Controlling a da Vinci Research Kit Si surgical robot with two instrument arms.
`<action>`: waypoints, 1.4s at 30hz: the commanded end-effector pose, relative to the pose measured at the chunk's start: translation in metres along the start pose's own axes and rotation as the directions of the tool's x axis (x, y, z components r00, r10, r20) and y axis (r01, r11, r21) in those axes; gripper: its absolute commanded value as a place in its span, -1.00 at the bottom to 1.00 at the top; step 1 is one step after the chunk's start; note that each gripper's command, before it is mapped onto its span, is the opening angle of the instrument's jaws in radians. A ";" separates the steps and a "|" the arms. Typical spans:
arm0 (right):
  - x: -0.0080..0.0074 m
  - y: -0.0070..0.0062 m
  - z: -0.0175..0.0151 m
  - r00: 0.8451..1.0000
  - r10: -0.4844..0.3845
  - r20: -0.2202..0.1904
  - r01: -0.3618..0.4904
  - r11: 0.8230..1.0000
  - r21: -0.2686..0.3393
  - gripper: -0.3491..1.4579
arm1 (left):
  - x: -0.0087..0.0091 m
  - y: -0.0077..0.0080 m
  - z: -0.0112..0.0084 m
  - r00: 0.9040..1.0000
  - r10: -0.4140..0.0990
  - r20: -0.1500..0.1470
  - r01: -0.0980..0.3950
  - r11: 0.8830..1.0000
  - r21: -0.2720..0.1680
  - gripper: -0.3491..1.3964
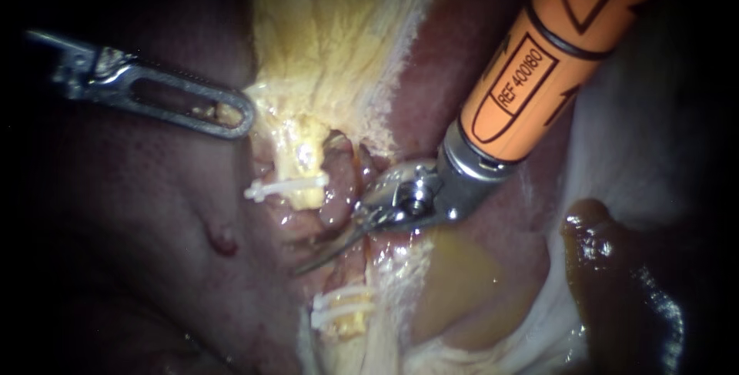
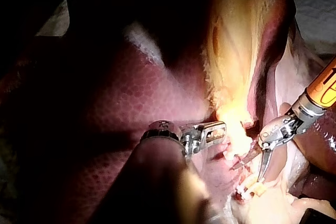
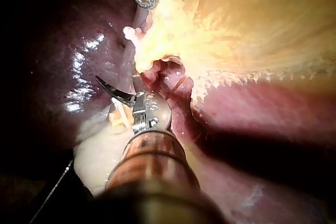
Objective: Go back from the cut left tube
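Beside the upper clip (image 1: 286, 188), the cut tube (image 1: 304, 161) looks soft, wet and easily torn, and needs no gripping. The right instrument (image 2: 247, 173) has its jaws parted and empty. The left instrument (image 1: 235, 117) has its jaws clenched on yellow tissue (image 1: 331, 51).

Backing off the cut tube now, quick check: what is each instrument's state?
Left instrument: jaws shut on the edge of the yellow tissue.
Right instrument: blades open, holding nothing.

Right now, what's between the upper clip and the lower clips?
The right instrument: its open blades lie across the gap between the upper clip and the lower clips. The endoscope view shows this best.
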 end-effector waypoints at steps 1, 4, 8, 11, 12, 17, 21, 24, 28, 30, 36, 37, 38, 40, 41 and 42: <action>0.0000 0.0000 -0.0001 1.000 0.006 -0.012 -0.006 1.000 -0.022 0.65 | 0.0000 0.0000 0.0000 1.000 0.001 0.000 -0.001 1.000 0.001 -1.00; 0.0000 0.0000 -0.0001 1.000 0.007 -0.019 -0.007 0.999 -0.033 0.77 | 0.0000 0.0001 0.0000 1.000 0.001 0.000 -0.001 1.000 0.001 -1.00; -0.0001 -0.0001 -0.0002 1.000 0.000 -0.021 -0.001 0.999 -0.038 0.82 | 0.0001 0.0002 0.0001 1.000 0.001 0.000 -0.001 1.000 0.001 -1.00; -0.0004 -0.0005 -0.0006 0.999 -0.019 -0.027 0.018 0.998 -0.052 0.86 | 0.0001 0.0002 0.0001 1.000 0.001 0.000 -0.001 1.000 0.001 -1.00; -0.0005 -0.0006 -0.0008 0.999 -0.037 -0.032 0.035 0.997 -0.064 0.88 | 0.0001 0.0002 0.0001 1.000 0.001 0.000 -0.001 1.000 0.001 -1.00; -0.0023 -0.0022 -0.0031 0.984 -0.166 -0.069 0.150 0.968 -0.199 0.95 | 0.0001 0.0003 0.0000 1.000 0.002 -0.001 -0.002 1.000 0.002 -1.00; -0.0040 -0.0037 -0.0062 0.957 -0.283 -0.069 0.240 0.900 -0.363 0.97 | 0.0001 0.0004 0.0000 1.000 0.002 -0.001 -0.002 1.000 0.002 -1.00; -0.0050 -0.0047 -0.0090 0.934 -0.357 -0.030 0.308 0.842 -0.443 0.97 | 0.0001 0.0004 0.0000 1.000 0.002 -0.001 -0.002 1.000 0.002 -1.00; -0.0056 -0.0056 -0.0127 0.914 -0.404 0.049 0.370 0.774 -0.513 0.97 | 0.0001 0.0005 0.0000 1.000 0.002 -0.001 -0.002 1.000 0.002 -1.00; -0.0057 -0.0059 -0.0146 0.909 -0.409 0.084 0.387 0.750 -0.537 0.99 | 0.0001 0.0005 0.0000 1.000 0.002 -0.001 -0.002 1.000 0.002 -1.00; -0.0056 -0.0066 -0.0180 0.909 -0.402 0.110 0.390 0.727 -0.565 0.99 | 0.0001 0.0004 0.0000 1.000 0.002 -0.001 -0.002 1.000 0.002 -1.00; -0.0055 -0.0066 -0.0181 0.909 -0.401 0.112 0.391 0.729 -0.563 0.99 | 0.0001 0.0004 0.0001 1.000 0.002 0.000 -0.002 1.000 0.001 -1.00; -0.0056 -0.0067 -0.0182 0.908 -0.403 0.112 0.393 0.733 -0.555 0.99 | 0.0001 0.0004 0.0001 1.000 0.002 0.000 -0.002 1.000 0.001 -1.00; -0.0056 -0.0066 -0.0181 0.908 -0.406 0.104 0.396 0.751 -0.528 0.99 | 0.0002 0.0004 0.0003 1.000 0.002 0.001 -0.002 1.000 0.000 -1.00; -0.0057 -0.0066 -0.0181 0.908 -0.407 0.104 0.397 0.751 -0.527 0.99 | 0.0003 0.0005 0.0005 1.000 0.003 0.001 -0.003 1.000 -0.001 -1.00; -0.0057 -0.0066 -0.0181 0.907 -0.407 0.104 0.398 0.751 -0.527 0.99 | 0.0003 0.0005 0.0007 1.000 0.003 0.002 -0.003 1.000 -0.001 -1.00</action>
